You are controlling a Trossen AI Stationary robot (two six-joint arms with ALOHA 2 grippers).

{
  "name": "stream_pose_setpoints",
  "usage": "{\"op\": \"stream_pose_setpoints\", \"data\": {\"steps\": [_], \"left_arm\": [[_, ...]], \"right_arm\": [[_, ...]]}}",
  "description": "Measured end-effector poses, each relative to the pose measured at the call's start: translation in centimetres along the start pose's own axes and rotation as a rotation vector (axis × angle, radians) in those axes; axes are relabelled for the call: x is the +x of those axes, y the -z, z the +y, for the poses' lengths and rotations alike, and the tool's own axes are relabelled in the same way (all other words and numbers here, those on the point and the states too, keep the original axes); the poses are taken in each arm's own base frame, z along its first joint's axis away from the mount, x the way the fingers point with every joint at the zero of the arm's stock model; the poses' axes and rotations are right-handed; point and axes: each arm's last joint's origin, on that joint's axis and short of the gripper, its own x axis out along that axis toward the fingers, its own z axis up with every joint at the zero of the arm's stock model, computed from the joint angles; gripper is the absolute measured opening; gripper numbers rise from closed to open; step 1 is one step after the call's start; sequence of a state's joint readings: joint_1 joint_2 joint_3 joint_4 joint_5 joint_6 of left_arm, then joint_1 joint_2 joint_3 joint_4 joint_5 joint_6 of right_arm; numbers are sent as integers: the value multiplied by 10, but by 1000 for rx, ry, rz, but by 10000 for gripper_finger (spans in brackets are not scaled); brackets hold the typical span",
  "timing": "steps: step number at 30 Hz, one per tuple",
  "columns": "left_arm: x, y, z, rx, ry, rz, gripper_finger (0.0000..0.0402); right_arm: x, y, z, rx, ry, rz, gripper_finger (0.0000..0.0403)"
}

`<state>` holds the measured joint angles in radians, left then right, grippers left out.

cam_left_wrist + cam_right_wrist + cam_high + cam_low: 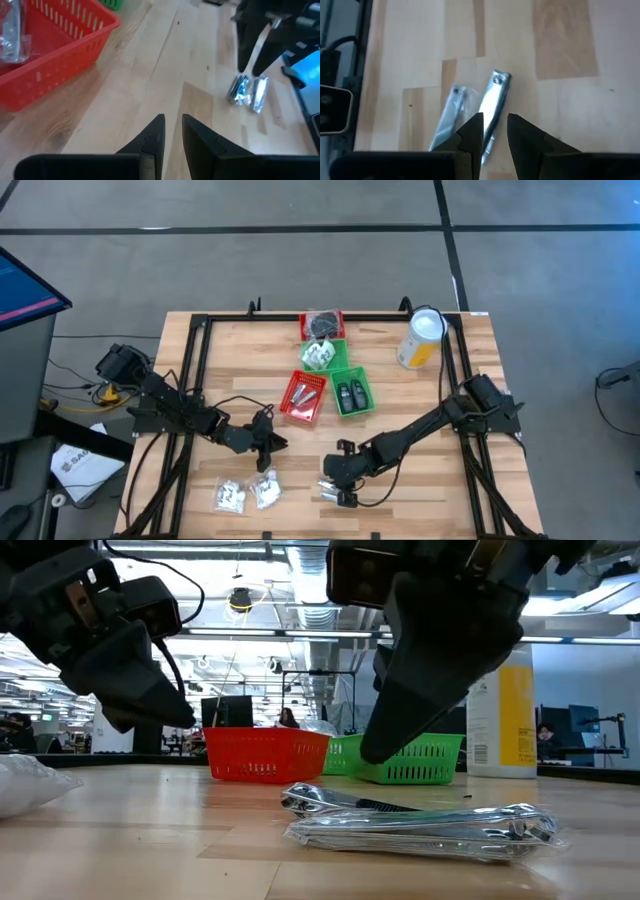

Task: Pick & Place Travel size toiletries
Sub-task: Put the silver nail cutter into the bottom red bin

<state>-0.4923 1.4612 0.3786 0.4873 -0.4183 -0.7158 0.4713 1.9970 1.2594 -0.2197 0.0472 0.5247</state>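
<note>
From above, the right gripper hangs over two silvery nail clippers near the table's front edge; clear packets lie to the left. At table height, the nail clippers lie flat, untouched. Its wrist camera shows fingers slightly parted, empty. The left gripper, likewise narrowly parted, holds nothing, seemingly hovering beside the red basket.

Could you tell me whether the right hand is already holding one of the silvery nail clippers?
No, the right hand hovers above the two nail clippers, which lie flat on the table.
</note>
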Motion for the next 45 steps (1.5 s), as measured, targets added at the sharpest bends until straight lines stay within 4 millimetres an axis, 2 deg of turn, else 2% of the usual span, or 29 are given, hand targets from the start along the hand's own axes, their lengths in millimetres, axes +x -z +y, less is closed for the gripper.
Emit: {"op": "stream_pose_setpoints", "data": {"steps": [12,20,28,33,38,45], "left_arm": [[0,-2,-2,-18,15,-18,58],[0,-2,-2,-20,19,-22,58],[0,-2,-2,-21,21,-23,58],[0,-3,-2,-22,21,-24,58],[0,-3,-2,-22,22,-25,58],[0,-2,-3,-22,24,-24,58]], "right_arm": [[2,-3,2,1,-41,-25,81],[14,0,1,2,-43,-33,110],[13,-1,1,3,-43,-45,132],[29,6,-3,3,-15,-32,133],[44,0,-1,6,-31,-53,134],[47,-2,-3,0,-8,-4,121]]}}
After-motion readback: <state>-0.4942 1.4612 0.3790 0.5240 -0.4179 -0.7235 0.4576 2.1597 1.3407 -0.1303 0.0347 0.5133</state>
